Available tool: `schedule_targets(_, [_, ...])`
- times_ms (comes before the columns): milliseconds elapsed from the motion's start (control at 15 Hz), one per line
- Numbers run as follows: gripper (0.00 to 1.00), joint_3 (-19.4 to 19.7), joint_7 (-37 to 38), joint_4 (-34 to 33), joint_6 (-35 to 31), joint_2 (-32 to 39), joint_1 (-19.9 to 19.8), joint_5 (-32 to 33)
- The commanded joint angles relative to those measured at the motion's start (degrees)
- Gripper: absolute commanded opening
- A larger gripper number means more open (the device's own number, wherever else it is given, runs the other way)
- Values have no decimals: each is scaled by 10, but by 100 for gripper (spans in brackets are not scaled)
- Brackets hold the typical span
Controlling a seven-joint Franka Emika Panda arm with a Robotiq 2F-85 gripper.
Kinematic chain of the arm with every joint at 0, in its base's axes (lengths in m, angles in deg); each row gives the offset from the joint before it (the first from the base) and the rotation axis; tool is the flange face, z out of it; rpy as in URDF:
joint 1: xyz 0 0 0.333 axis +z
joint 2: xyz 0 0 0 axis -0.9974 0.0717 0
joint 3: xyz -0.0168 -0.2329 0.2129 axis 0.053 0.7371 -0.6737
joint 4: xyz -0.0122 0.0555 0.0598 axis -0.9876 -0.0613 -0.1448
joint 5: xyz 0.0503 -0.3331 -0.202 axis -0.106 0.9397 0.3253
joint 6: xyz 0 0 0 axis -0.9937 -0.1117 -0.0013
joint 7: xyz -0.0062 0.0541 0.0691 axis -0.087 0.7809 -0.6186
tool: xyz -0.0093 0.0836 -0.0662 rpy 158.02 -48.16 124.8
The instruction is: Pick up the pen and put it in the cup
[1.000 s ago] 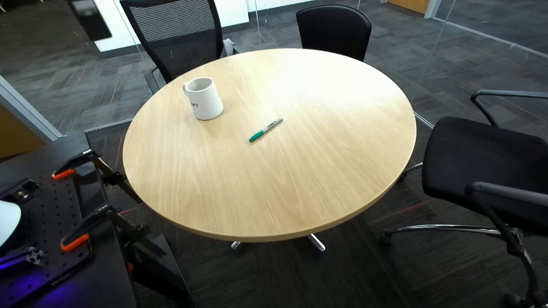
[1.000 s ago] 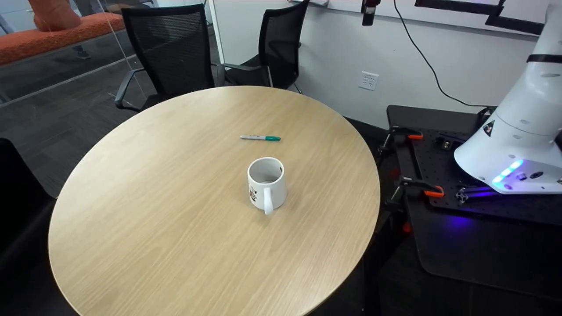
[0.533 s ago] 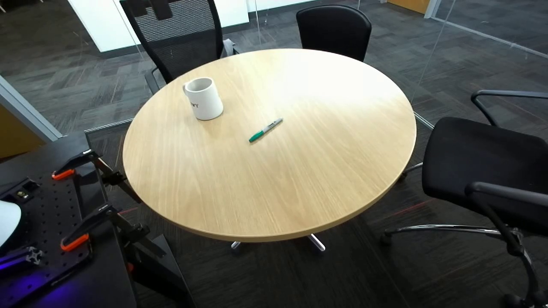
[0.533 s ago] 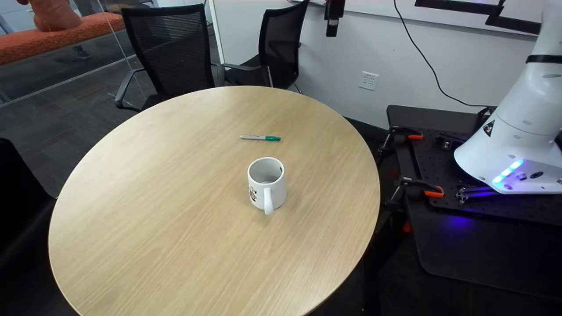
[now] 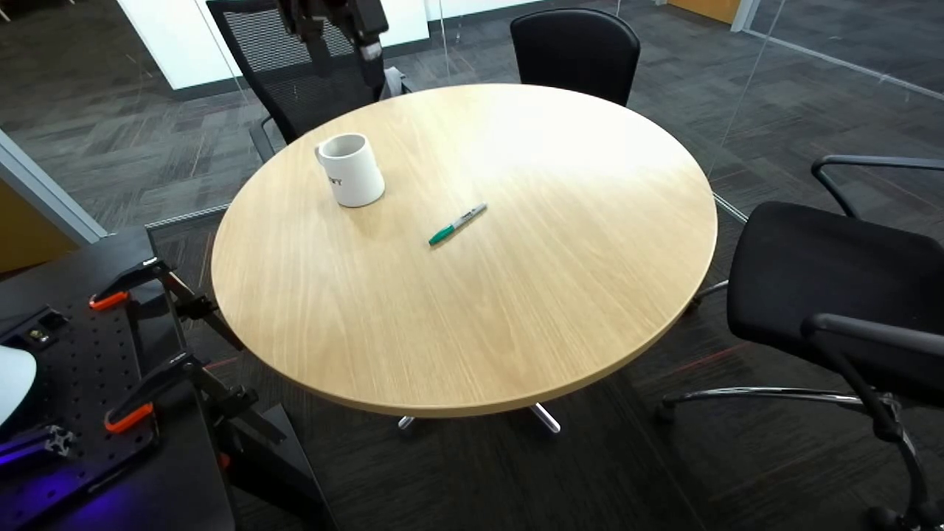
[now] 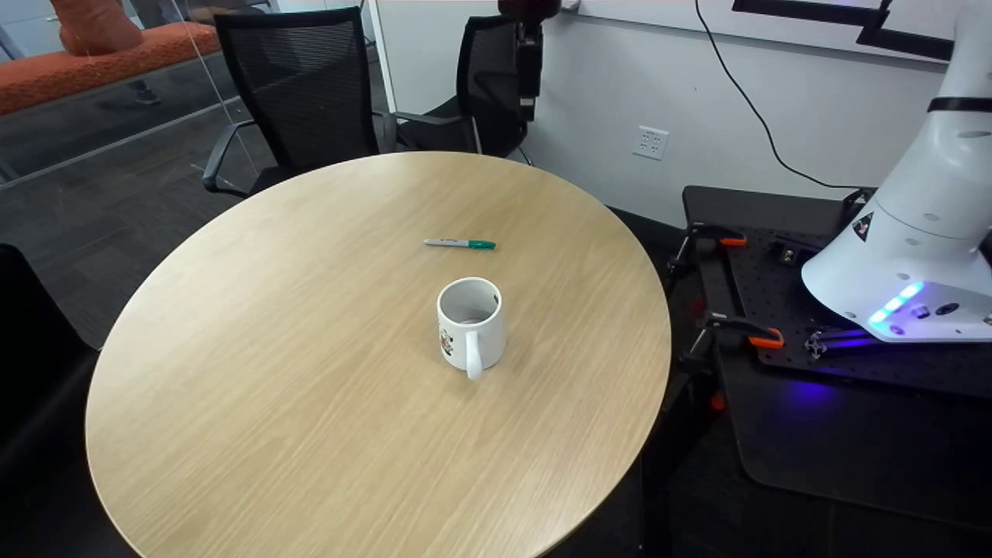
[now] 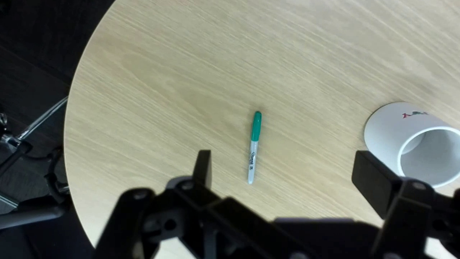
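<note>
Hand (image 7: 287,171): jaws spread wide, nothing gripped; seen raised, well apart from the things below.
Pen (image 7: 253,147): laid flat, untouched, barrel end pointed at the hand, green cap beyond; seen nearer the jaw at wrist view's left.
Pick-up: judged as lining up before the grasp; pick and placing both undone.
Jaw line: pen crossed nearly square, so little twist seems needed; sideways shift probably wanted for centring.
Descent: best made straight and slow, tips brought low beside the barrel, not pressed hard.
Barrel: thin round body could be nudged away if one jaw lands first; to be met evenly.
Grip spot: off-middle suggested, so that one end is left free for dropping in.
Cup (image 7: 386,135): upright, mouth up, apart from the pen; partly covered by the other jaw in wrist view; to be kept clear.
Desk (image 6: 310,372): round, pale wood; pen and cup carried on it.
Chairs (image 5: 575,55): black, set around the desk.
</note>
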Motion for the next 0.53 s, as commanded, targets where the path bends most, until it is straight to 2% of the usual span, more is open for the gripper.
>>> schedule_targets(0, [100, -4, -1, -32, -32, 61, 4, -5])
schedule_targets(467, [100, -19, -32, -58, -88, 155, -1, -43])
